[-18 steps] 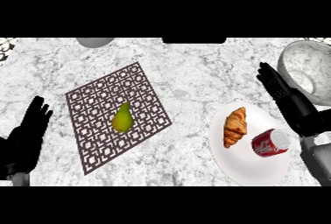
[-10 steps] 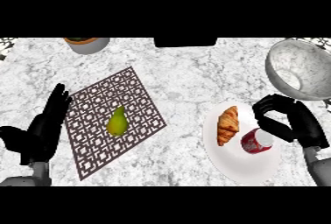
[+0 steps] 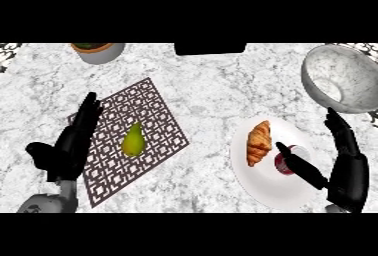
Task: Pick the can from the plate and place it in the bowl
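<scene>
1. The can (image 3: 285, 161) lies on the plate (image 3: 262, 192), just right of the croissant (image 3: 258, 143).
2. The right hand (image 3: 341, 165) is spread: its thumb lies across the can, its fingers stand apart to the right, not yet closed.
3. Best close thumb and fingers round the can's sides, clear of the croissant, before lifting toward the bowl (image 3: 341, 75).
4. The left hand (image 3: 72, 142) rests open over the mat (image 3: 151, 115).

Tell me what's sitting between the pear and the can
In the head view, going from the pear toward the can, there is patterned mat, then bare marble counter, then the croissant on the white plate.
</scene>
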You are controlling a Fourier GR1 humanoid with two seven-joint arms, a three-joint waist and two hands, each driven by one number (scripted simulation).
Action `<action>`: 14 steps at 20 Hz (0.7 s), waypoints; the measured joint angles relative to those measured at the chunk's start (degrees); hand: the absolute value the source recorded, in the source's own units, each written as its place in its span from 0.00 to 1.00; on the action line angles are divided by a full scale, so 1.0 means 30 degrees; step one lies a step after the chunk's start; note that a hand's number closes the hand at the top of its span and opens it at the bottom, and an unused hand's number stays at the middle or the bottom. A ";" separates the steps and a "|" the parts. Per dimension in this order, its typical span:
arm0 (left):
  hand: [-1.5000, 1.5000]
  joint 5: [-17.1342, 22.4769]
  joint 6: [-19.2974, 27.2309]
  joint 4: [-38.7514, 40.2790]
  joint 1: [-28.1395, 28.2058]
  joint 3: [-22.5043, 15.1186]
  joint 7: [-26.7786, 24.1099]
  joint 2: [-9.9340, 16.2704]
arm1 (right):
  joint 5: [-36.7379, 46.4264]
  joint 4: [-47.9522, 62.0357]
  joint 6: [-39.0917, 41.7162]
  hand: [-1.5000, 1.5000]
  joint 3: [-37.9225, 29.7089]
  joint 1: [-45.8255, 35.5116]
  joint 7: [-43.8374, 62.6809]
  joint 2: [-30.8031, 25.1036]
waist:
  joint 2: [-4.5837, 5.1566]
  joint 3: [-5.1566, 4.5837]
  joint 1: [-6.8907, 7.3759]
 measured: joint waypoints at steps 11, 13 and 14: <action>0.50 -0.0700 0.0079 0.0953 -0.1249 -0.0623 0.0035 -0.0909 | 0.7556 -0.6924 0.0333 0.00 -0.0535 0.2378 1.2187 -0.3436 | 0.0183 -0.0043 0.0818; 0.50 -0.0745 0.0016 0.1119 -0.1349 -0.0628 -0.0082 -0.0995 | 0.7764 -0.7910 0.1642 0.00 -0.0917 0.2153 1.4531 -0.3836 | 0.0195 -0.0033 0.0910; 0.50 -0.0748 -0.0031 0.1148 -0.1560 -0.0627 0.0091 -0.1007 | 0.7871 -0.8160 0.2240 0.00 -0.1023 0.1891 1.5599 -0.3904 | 0.0203 -0.0029 0.0966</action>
